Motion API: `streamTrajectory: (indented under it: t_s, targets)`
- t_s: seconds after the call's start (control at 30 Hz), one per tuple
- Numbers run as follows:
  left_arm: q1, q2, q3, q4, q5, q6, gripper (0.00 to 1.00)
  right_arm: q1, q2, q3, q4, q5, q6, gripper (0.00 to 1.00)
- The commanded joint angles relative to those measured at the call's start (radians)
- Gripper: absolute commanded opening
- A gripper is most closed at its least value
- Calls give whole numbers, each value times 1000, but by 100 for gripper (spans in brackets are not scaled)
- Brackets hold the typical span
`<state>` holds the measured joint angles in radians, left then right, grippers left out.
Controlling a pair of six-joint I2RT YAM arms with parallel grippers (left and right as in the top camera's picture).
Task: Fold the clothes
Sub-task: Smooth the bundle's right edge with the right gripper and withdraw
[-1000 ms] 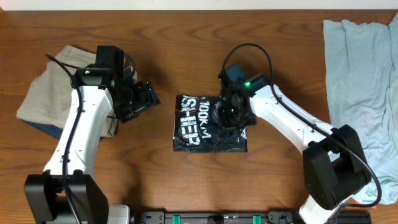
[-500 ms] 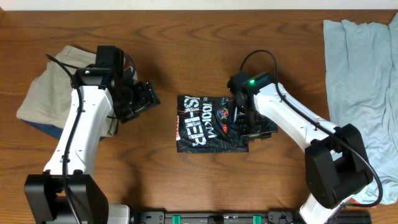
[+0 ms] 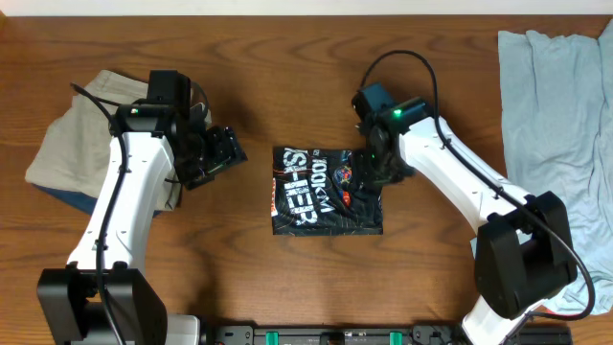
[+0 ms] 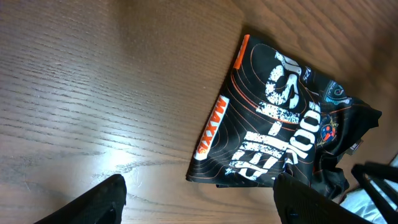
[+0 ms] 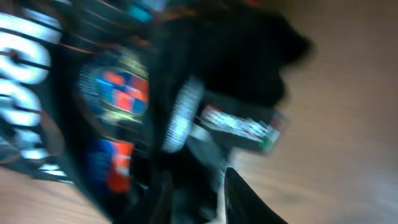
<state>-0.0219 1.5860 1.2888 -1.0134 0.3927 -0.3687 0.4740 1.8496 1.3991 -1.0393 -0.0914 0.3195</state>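
black fingers of the right hand (image 3: 374, 174) sit over the far right corner of the jersey (image 3: 311, 196), where the cloth bunches up. the wrist view is blurred, so i cannot tell whether they pinch the fabric or stand loose. the left hand (image 3: 222, 156) hangs to the left of the jersey, apart from it, fingers spread wide and holding nothing. the jersey lies folded into a rough rectangle on the wooden worktop (image 3: 287, 77), white lettering and orange lines facing up, its right edge rumpled. khaki shorts (image 3: 62, 144) lie well left of the jersey, partly under the left arm. a pale blue cloth (image 3: 551, 125) lies well right of it.
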Motion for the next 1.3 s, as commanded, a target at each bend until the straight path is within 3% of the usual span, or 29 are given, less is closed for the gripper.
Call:
streamTrajectory:
  t_s: [0.0,0.27,0.37,0.83,0.9,0.97,1.0,1.27]
  targets:
    - [1,-5,-9,-3,-1,10,77,-2,14,3,36,-99,-62,26]
    - [1,-5,-9,-4,-1,10,77,-2,103,3,116,-100,-16,19]
    - [1,-5,-9,-3,-1,10,77,-3,134,3,134,-98,-13,1]
    - [1,-5,-9,-3,-1,10,77,-193,77,116,99,-10,8,1]
    - [1,-5,-9,-3,-1,10,77,-218,77,101,64,-10,4,7]
    - [1,-5,-9,-3,-1,10,77,-232,77,91,16,-10,-4,25]
    - [1,-5,-9,-3,-1,10,78,-233,77,85,-9,-10,-12,29]
    - [-6,-5,-9,2,-1,33,88,-216,76,80,-135,-30,-60,30]
